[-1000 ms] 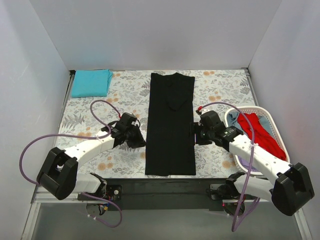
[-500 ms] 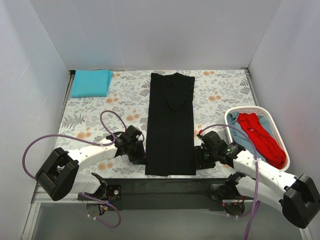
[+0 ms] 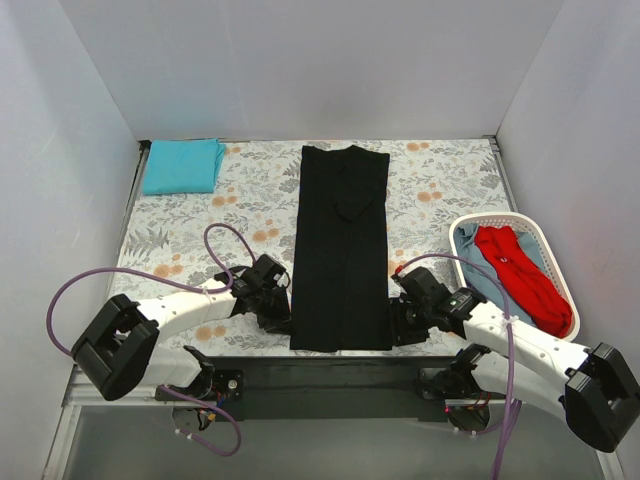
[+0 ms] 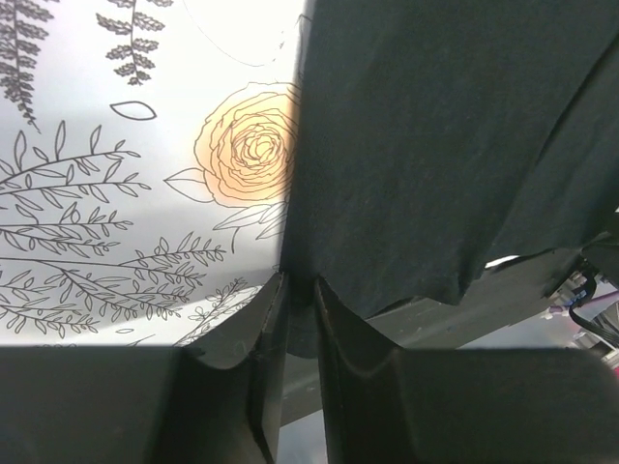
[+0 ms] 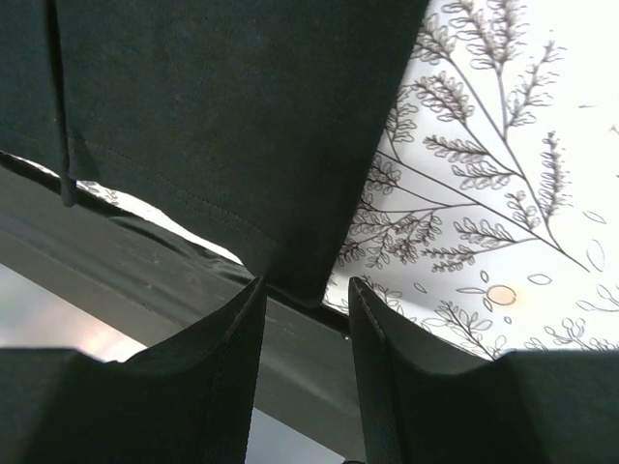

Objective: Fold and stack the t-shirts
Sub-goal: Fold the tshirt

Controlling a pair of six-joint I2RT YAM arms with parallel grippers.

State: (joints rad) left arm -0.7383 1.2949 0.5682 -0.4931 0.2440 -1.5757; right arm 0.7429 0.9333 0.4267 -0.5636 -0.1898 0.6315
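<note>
While the black t-shirt (image 3: 342,240) is lying flat as a long, narrow strip down the middle of the floral table covering (image 3: 440,190), with its neck end toward the far wall, both arms are reaching to its near corners. The left gripper (image 3: 280,312) is sitting at the near-left corner; in the left wrist view its fingers (image 4: 266,329) are standing almost together, closing on the hem corner of the black cloth between them. The right gripper (image 3: 398,325) is sitting at the near-right corner; in the right wrist view its fingers (image 5: 242,329) are standing partly apart, with the corner of the hem lying in the gap between their tips and not yet clamped. A teal t-shirt (image 3: 182,165) is resting folded in the far-left corner of the table. A red t-shirt (image 3: 520,275) and a light-blue t-shirt (image 3: 472,262) are lying bunched inside the white laundry basket (image 3: 500,218) at the right edge.
</note>
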